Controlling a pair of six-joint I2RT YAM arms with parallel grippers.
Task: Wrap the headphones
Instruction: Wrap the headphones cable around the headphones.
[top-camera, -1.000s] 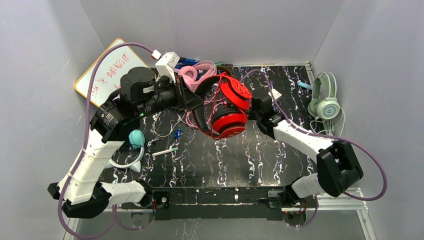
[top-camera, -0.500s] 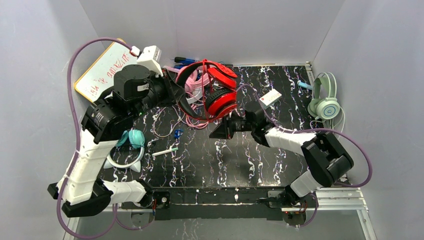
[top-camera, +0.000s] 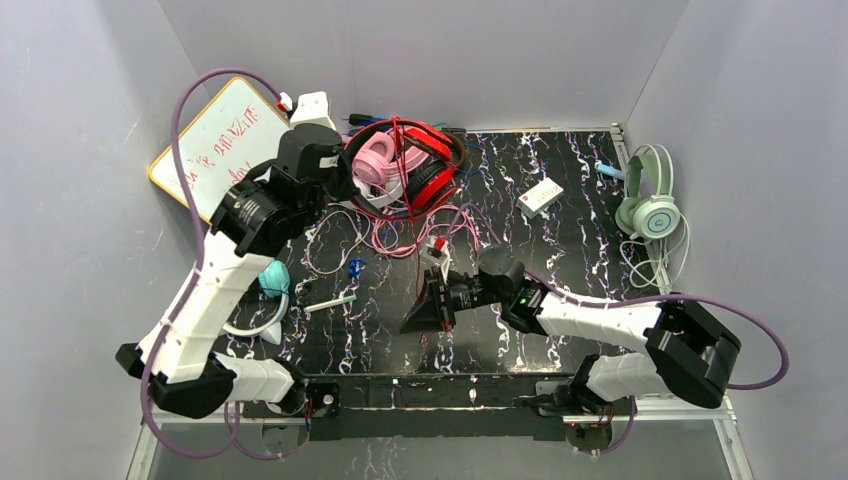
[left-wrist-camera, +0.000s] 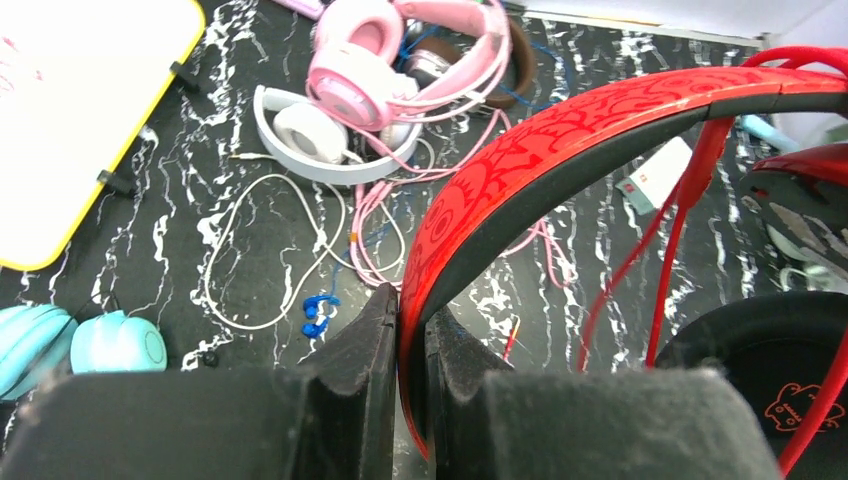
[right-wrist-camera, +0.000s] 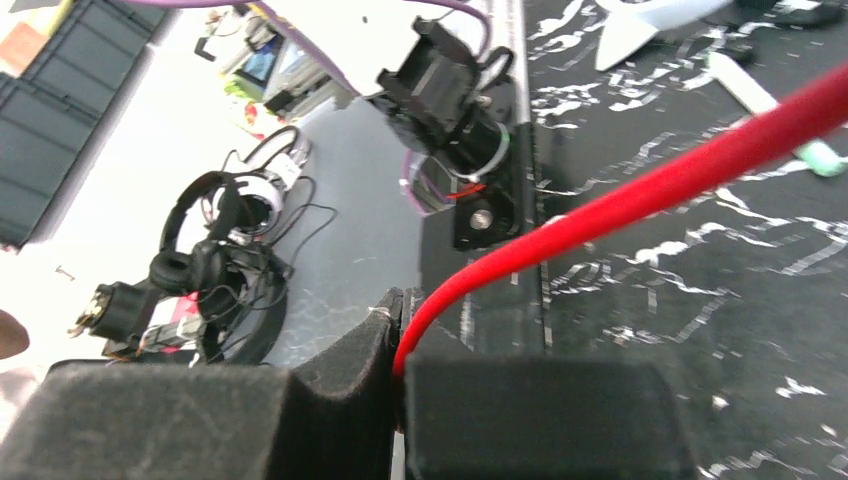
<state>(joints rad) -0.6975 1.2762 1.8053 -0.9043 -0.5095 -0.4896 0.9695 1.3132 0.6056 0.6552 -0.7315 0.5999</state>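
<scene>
While left jaws pinch red headband (left-wrist-camera: 560, 140) | right jaws clamp red cord (right-wrist-camera: 650, 188) | near mat (top-camera: 500, 352) front edge

Headphones (top-camera: 400, 165) are lying heaped at the counter's (top-camera: 585, 235) back, a whiteboard (top-camera: 215, 140) leaning left of them, a box (top-camera: 541, 195) lying right; a headset (top-camera: 650, 205) is sitting farther right, seemingly off the edge.

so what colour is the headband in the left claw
Red with a darker printed pattern, black underneath; the headband shows best in the left wrist view.
</scene>
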